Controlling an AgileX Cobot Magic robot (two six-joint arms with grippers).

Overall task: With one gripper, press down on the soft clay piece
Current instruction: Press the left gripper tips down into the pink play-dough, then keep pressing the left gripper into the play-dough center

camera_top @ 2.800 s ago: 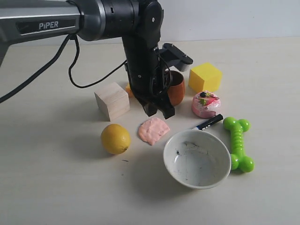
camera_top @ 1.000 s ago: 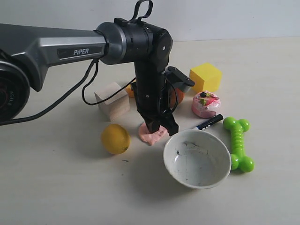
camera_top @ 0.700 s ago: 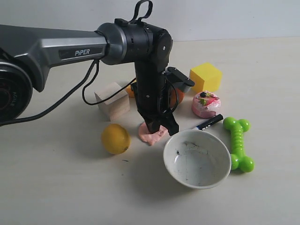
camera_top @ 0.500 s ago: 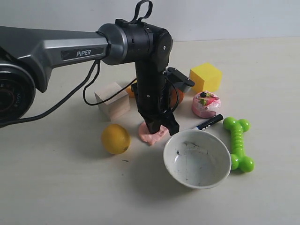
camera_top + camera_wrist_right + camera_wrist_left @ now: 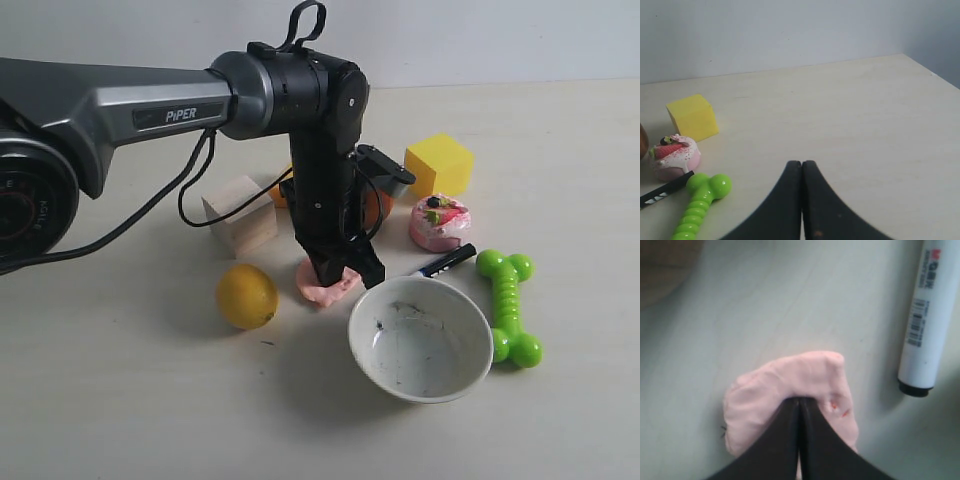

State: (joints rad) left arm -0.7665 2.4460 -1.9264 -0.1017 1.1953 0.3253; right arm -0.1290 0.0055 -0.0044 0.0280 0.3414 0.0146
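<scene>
The soft clay piece [image 5: 318, 291], a flat salmon-pink blob, lies on the table between the lemon and the white bowl. My left gripper [image 5: 345, 276] stands straight down on it, shut, its tips sunk into the clay's top. In the left wrist view the closed fingertips [image 5: 800, 401] dent the clay piece [image 5: 757, 395], which bulges around them. My right gripper [image 5: 801, 164] is shut and empty over bare table; it does not show in the exterior view.
Around the clay: a lemon [image 5: 246, 296], a wooden block [image 5: 238, 214], a white bowl [image 5: 420, 339], a black-capped marker [image 5: 444, 262], a pink toy cake [image 5: 438, 222], a yellow cube [image 5: 438, 165], a green bone toy [image 5: 508, 304] and a brown cup [image 5: 378, 203] behind the arm.
My left gripper came down from above the clay onto it, tips pressed in; over the last second it hardly moves. The clay is more hidden under the fingers.
</scene>
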